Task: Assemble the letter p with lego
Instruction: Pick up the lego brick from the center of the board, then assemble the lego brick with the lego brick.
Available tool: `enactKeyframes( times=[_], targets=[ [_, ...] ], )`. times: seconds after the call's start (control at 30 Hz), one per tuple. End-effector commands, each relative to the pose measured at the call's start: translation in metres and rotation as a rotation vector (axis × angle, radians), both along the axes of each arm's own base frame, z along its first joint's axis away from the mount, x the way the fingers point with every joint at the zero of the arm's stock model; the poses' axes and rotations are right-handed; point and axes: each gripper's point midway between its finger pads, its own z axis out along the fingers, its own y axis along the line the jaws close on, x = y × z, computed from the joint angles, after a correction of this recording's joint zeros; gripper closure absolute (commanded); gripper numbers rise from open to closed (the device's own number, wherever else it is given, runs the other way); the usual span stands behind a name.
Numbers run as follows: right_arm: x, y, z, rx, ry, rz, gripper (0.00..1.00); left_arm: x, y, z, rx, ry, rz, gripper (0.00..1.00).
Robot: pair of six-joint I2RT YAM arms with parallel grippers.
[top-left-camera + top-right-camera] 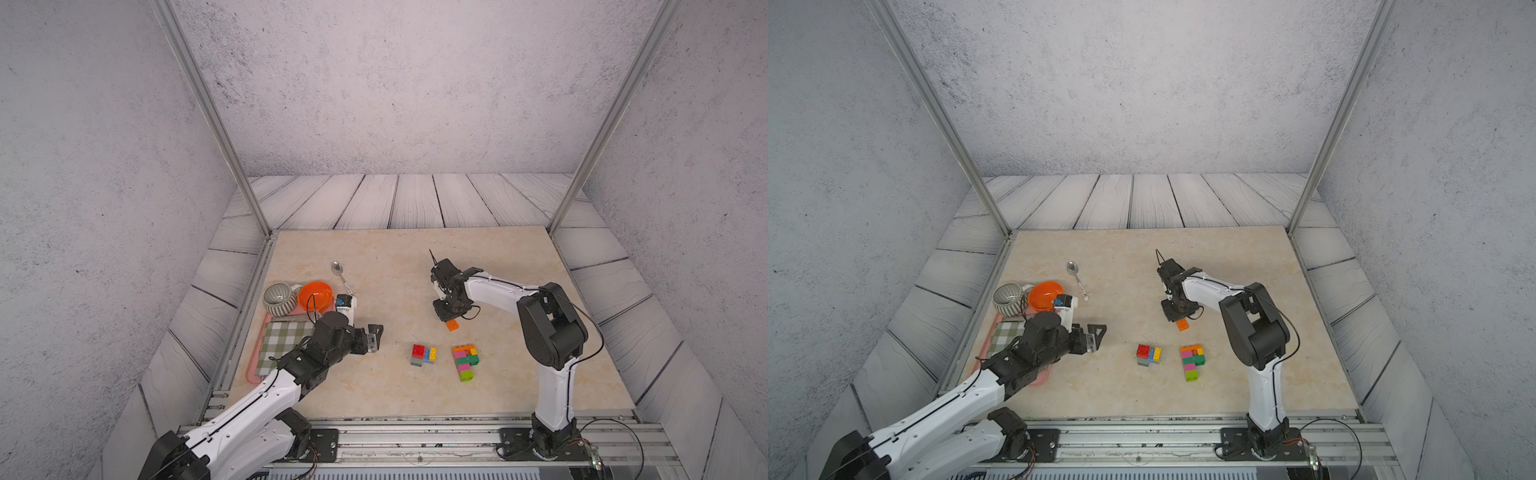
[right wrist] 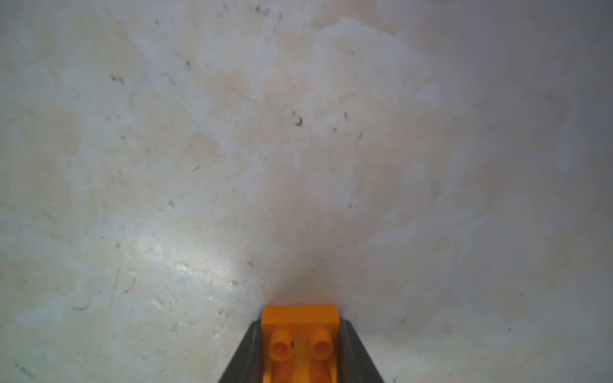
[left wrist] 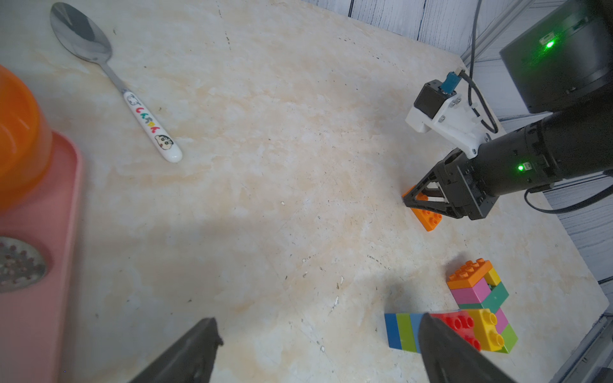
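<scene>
Gripping the orange brick by both sides, right gripper should lift straight up before approaching the lego build; left gripper gapes empty.

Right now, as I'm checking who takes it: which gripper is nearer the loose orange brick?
Right. The right gripper is on the orange brick, a finger against each side. The left gripper is open, well away, by the pink tray.
</scene>
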Motion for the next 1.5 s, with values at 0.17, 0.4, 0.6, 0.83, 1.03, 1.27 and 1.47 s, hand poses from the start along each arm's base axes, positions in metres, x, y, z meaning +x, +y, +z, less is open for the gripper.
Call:
enactKeyframes(
  times=[0.17,0.4,0.6,0.83,1.03,1.27,1.47],
  targets=[
    [-0.013,0.018,0.094,0.184,-0.118,0.097,1.0,0.004,-0.005,-0.009,0.002,0.029,-0.011,0.02],
    [-0.059,0.032,0.141,0.278,-0.161,0.292,1.0,0.007,-0.006,-0.016,-0.021,0.07,-0.008,0.02],
    [-0.112,0.042,0.147,0.238,-0.211,0.619,1.0,0.009,-0.003,-0.022,-0.041,0.103,0.007,0.02],
    [-0.158,0.051,0.127,0.171,-0.005,0.915,1.0,0.011,-0.001,-0.025,-0.057,0.126,0.019,0.02],
    [-0.156,0.064,0.108,0.09,0.004,0.982,1.0,0.013,0.005,-0.03,-0.061,0.146,0.041,0.02],
    [-0.152,0.084,0.102,0.049,0.007,0.995,1.0,0.014,0.012,-0.033,-0.05,0.156,0.074,0.02],
    [-0.152,0.094,0.094,0.023,0.044,0.989,1.0,0.016,0.029,-0.039,-0.058,0.182,0.146,0.02]
  ],
)
